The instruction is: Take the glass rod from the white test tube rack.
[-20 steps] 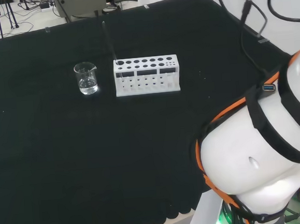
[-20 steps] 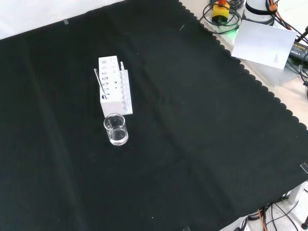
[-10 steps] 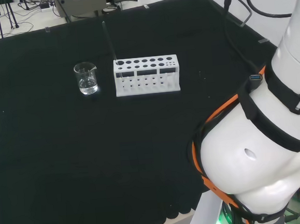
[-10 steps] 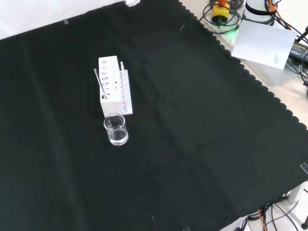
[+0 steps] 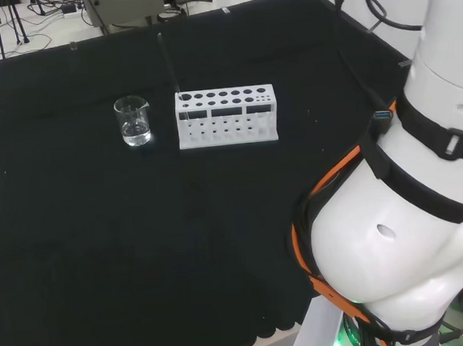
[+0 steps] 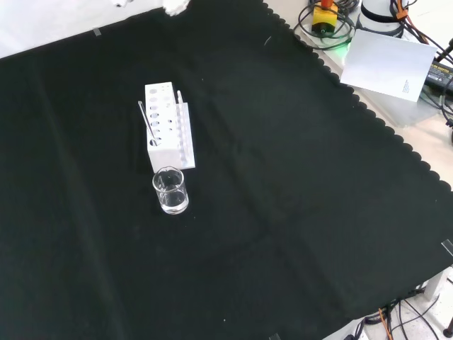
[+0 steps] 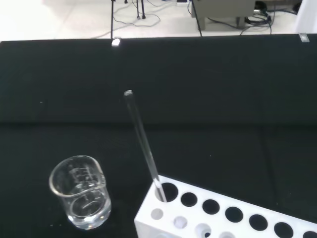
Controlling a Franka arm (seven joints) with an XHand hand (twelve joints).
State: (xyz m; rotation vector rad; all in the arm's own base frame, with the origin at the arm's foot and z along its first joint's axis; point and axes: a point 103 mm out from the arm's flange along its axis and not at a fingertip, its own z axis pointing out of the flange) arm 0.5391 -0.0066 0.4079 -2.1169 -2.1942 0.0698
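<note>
On my black cloth (image 6: 297, 184) I count one white test tube rack (image 5: 225, 116), one glass rod (image 7: 142, 141) standing in its end hole, and one small glass beaker (image 6: 170, 190).

Hand (image 6: 173, 6) now enters at front view's top edge, well beyond the white rack (image 6: 168, 134); arm links shift upward in head view.

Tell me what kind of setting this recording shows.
Likely a robotics lab bench set up for chemistry handling: a white test tube rack holding a glass rod, a small glass beaker, black cloth.
</note>
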